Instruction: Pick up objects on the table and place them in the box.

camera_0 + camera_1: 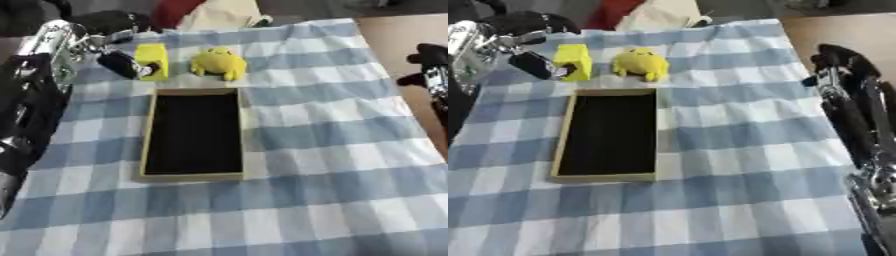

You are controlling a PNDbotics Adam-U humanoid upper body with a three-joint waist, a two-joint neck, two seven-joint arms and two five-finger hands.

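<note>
the left robot hand (122, 64) covers part of the yellow block (154, 60), so its grip there is unclear. the right robot hand (833, 62) is cut by the left eye view's edge, fingers blurred.

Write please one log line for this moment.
left hand: at yellow block, grip unclear | right hand: idle, right edge | yellow toy: on cloth | box: empty

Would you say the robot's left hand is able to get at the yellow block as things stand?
Probably yes. The left hand is already at the yellow block, its dark fingers against the block's left side, and nothing lies between them. The yellow plush toy sits apart on the block's right, out of the way.
</note>
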